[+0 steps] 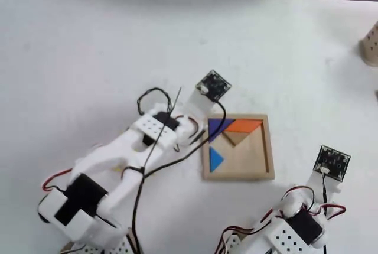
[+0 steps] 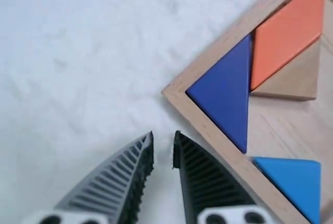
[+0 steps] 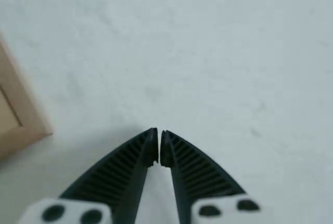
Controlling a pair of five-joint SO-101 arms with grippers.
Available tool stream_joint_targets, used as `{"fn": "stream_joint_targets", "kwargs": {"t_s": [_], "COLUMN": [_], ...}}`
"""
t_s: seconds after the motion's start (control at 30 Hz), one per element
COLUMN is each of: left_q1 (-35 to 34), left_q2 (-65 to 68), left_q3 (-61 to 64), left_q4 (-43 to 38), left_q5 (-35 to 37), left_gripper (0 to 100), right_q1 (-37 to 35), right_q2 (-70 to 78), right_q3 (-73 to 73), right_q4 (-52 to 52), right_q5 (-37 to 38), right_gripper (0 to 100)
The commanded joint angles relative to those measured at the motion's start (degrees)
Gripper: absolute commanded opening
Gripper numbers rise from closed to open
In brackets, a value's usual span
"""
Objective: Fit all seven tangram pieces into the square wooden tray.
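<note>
White tabletop [image 1: 118, 47] carries everything. Your left arm [image 1: 118, 153] comes in from 8 o'clock, your right arm [image 1: 295, 227] from 5 o'clock.

The square wooden tray [image 1: 239, 176] sits a little toward 4 o'clock of centre, edges nearly square to the tabletop, so there's no long axis to line up on.

Key relation: the tray lies at 3 o'clock of your left claw [image 2: 163, 147], which hangs just outside the tray's 10 o'clock corner, near the rim but clear of it. Left claw is a narrow slit apart at the tips, with nothing in it.

Your right claw [image 3: 158, 146] is over bare tabletop just off the tray's 4 o'clock corner, tips all but meeting, also gripping nothing. The left claw is nearer the seated pieces.

Tray contents, four pieces, all flat:
- Dark blue triangle [image 2: 223, 91]: right angle tucked into the 10 o'clock corner, long edge facing inward.
- Orange parallelogram [image 2: 289, 31]: along the 12 o'clock rim, touching the dark blue one.
- Plain wood triangle [image 2: 291, 83]: just under the orange one, touching it.
- Small light blue triangle [image 2: 294, 179]: against the 9 o'clock rim, apart from the rest.

The 3 to 6 o'clock half of the tray floor is bare wood. My read: three pieces to go, and they'd fit there.
</note>
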Motion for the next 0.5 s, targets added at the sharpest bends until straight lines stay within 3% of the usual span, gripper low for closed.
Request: {"fn": "stream_joint_targets", "kwargs": {"t_s": [0.0,0.47], "left_q1": [-0.8,-0.8], "left_q2": [-0.6,-0.6], "left_q3": [-2.2,-2.1], "left_q4": [-0.7,-0.7], "left_q5": [0.3,0.3], "left_gripper": [9,9], "right_q1": [-0.3,-0.9], "right_q2": [-0.7,-0.7], "right_q3": [0.3,0.3], "right_q4": [0.5,0.5], "right_q5": [-0.3,-0.5], "right_gripper": [1.8,1.8]}}
